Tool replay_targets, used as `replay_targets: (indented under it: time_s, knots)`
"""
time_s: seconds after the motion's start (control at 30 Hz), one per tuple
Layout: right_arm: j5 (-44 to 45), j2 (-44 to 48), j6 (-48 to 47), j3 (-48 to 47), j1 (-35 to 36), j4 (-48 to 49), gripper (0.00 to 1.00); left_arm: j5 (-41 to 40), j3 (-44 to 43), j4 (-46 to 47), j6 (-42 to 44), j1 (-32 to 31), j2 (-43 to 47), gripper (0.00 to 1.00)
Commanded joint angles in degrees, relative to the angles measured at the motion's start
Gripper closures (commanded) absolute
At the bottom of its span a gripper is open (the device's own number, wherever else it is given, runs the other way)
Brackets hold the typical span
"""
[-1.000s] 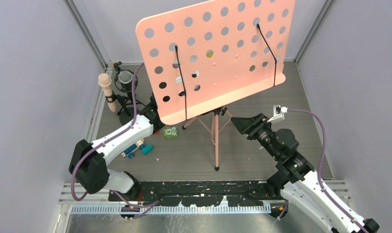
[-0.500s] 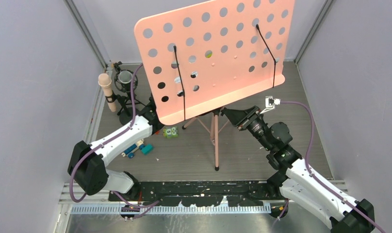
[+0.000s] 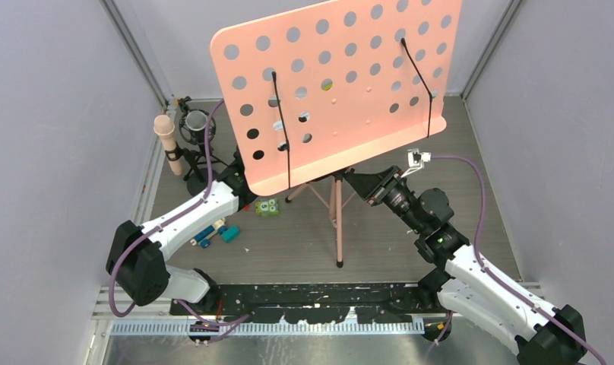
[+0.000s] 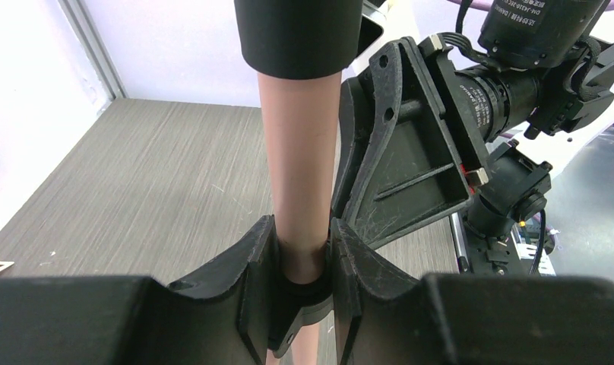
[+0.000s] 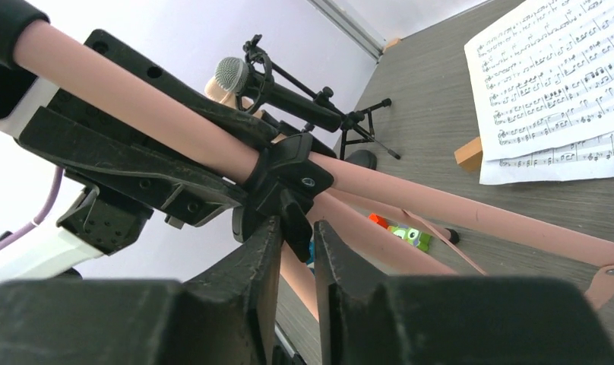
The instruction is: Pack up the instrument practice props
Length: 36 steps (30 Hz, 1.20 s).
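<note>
The pink music stand stands mid-floor, and its perforated desk (image 3: 342, 84) covers the middle of the top view. My left gripper (image 4: 302, 255) is shut on the stand's pink pole (image 4: 300, 152), just below a black sleeve. In the top view its fingers are hidden under the desk. My right gripper (image 5: 296, 232) reaches in from the right (image 3: 357, 181). Its jaws are closed on the black clamp lever (image 5: 292, 217) of the pole's collar. White sheet-music pages (image 5: 555, 84) lie on the floor behind. The beige-pink microphone (image 3: 167, 141) stands upright at the back left.
A black tripod mic holder (image 3: 195, 125) stands next to the microphone. A green monster block (image 3: 267, 207) and blue toy pieces (image 3: 211, 233) lie near the left arm. A small wooden block (image 5: 468, 154) lies by the pages. Grey walls close in on the left, the right and behind.
My right arm has moved slightly left and forward at the pole under the desk. The desk has shifted slightly left. My left arm has barely moved.
</note>
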State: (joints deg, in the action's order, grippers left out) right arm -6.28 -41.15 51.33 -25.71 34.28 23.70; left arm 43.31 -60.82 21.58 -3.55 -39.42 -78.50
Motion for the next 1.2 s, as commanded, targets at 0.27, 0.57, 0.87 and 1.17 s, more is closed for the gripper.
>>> replay_targets:
  time_s: [0.27,0.57,0.87,1.17]
  knots:
    - [-0.3,1.1,-9.7,-2.7,0.1,1.4,0.93,0.4,0.7,-5.8,1.4,-0.3,-0.3,1.00]
    - [-11.4,-2.5,-36.0,-6.3,0.0,0.1,0.99,1.0,-0.5,-8.4,2.7,-1.1,-1.0,1.00]
    - [-16.4,-3.9,-59.6,-13.6,0.2,-12.4,0.99,1.0,-0.6,-8.4,2.6,-1.2,-0.9,1.00]
    - [-19.7,-2.3,-84.4,-11.3,2.2,-13.0,0.99,1.5,-0.7,-8.1,2.2,-1.4,-1.2,1.00]
